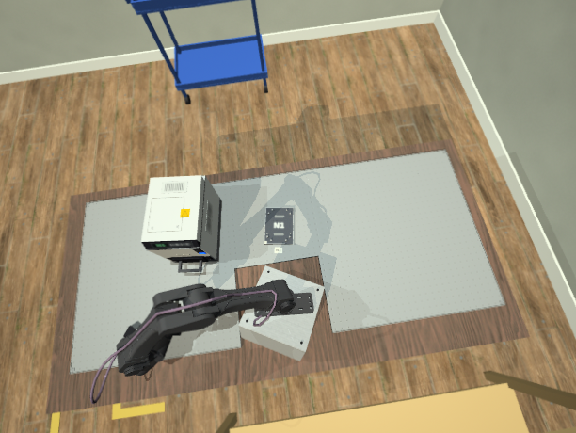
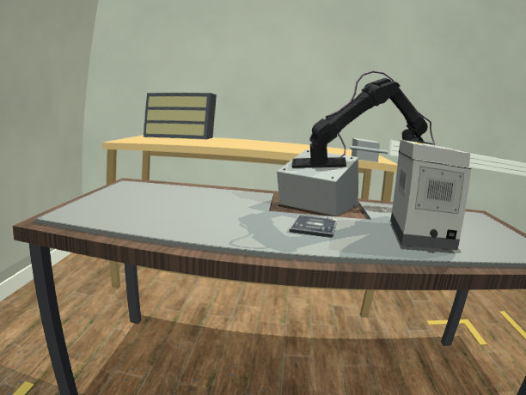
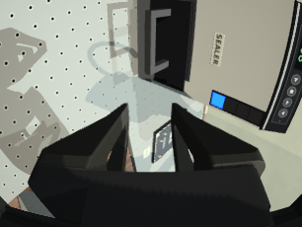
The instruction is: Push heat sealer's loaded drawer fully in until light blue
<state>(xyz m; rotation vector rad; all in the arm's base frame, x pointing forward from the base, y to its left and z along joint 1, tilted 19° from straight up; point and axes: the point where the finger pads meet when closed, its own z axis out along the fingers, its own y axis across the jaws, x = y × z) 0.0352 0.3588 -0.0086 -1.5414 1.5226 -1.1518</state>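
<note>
The white heat sealer (image 1: 179, 218) stands on the left of the grey mat and also shows in the exterior view (image 2: 430, 195). Its dark drawer front (image 3: 168, 35) sits in against the body, with the handle (image 1: 190, 266) sticking out toward the arm. The sealer's light (image 3: 218, 101) is blue, and it also shows in the overhead view (image 1: 203, 253). The sheet and frame are hidden inside. My gripper (image 3: 150, 111) hovers a short way in front of the handle, apart from it, fingers narrow with nothing between them. In the overhead view the gripper (image 1: 200, 286) is well below and left of the handle.
The arm's grey base block (image 1: 282, 312) sits right of the gripper. A dark plate marked N1 (image 1: 279, 226) lies on the mat right of the sealer. A blue cart (image 1: 218, 56) stands on the floor beyond the table. A wooden table (image 2: 241, 148) stands behind.
</note>
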